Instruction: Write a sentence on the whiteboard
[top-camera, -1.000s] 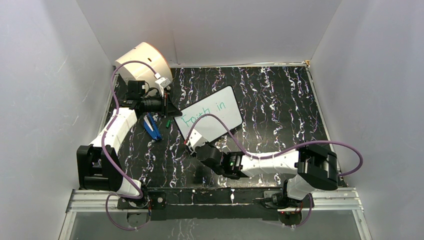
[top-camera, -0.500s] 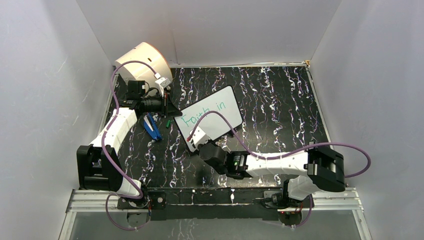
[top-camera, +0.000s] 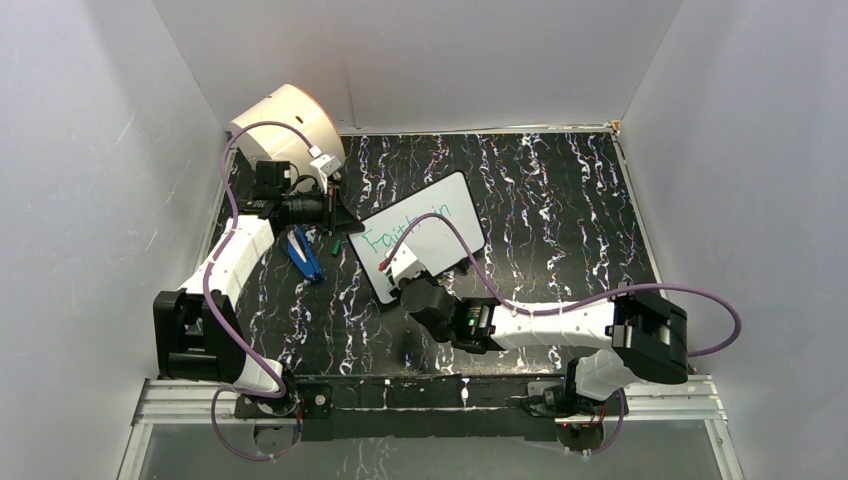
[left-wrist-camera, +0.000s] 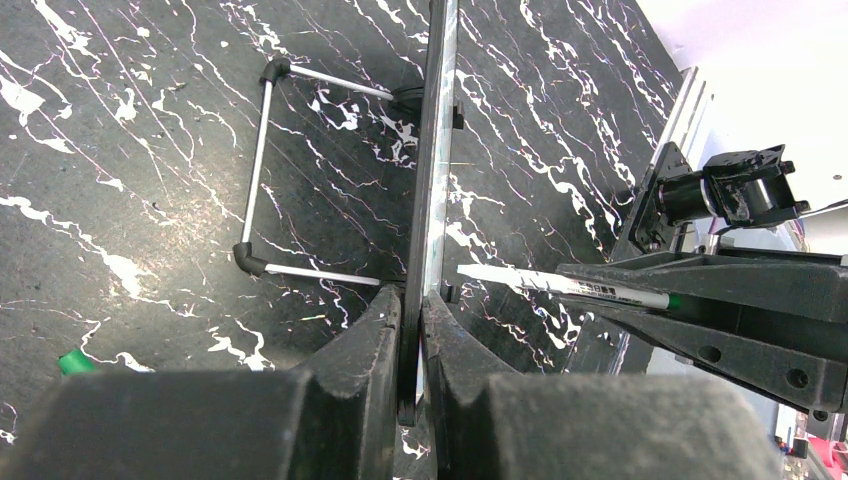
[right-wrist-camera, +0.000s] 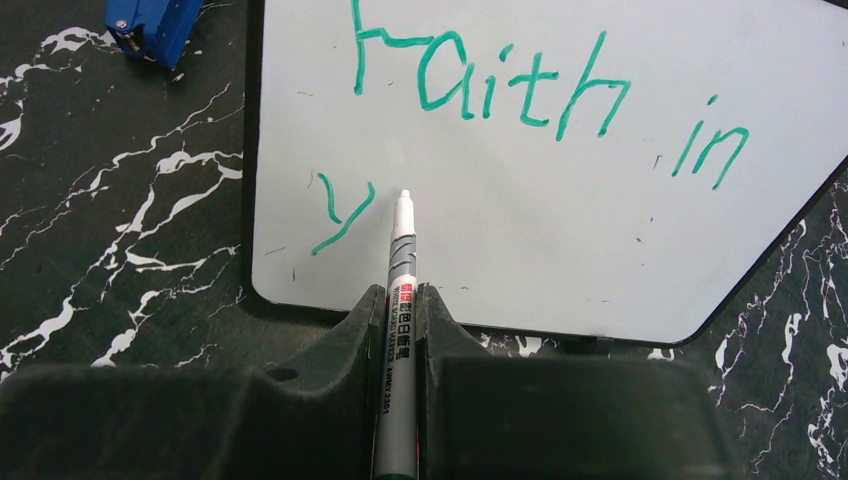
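The whiteboard (top-camera: 448, 232) stands tilted in the middle of the table, and the left wrist view shows it edge-on (left-wrist-camera: 438, 150). My left gripper (top-camera: 341, 216) (left-wrist-camera: 412, 335) is shut on its left edge. The sentence (right-wrist-camera: 490, 90) reads "Faith in" in green, with a "y" (right-wrist-camera: 340, 215) starting a second line; the top view shows the same sentence (top-camera: 385, 238). My right gripper (top-camera: 402, 268) (right-wrist-camera: 401, 297) is shut on a silver marker (right-wrist-camera: 399, 330) (left-wrist-camera: 560, 285). The marker's tip (right-wrist-camera: 404, 197) is just right of the "y", at or very near the surface.
A cream drum (top-camera: 285, 115) stands at the back left behind the left arm. A blue object (top-camera: 303, 253) (right-wrist-camera: 150, 22) and a small green cap (top-camera: 337, 243) (left-wrist-camera: 70, 362) lie left of the board. A wire stand (left-wrist-camera: 258, 170) props the board from behind.
My right gripper has moved away from the near edge with the marker, from below the board's lower corner onto its lower left area. The left arm and the board have stayed still.
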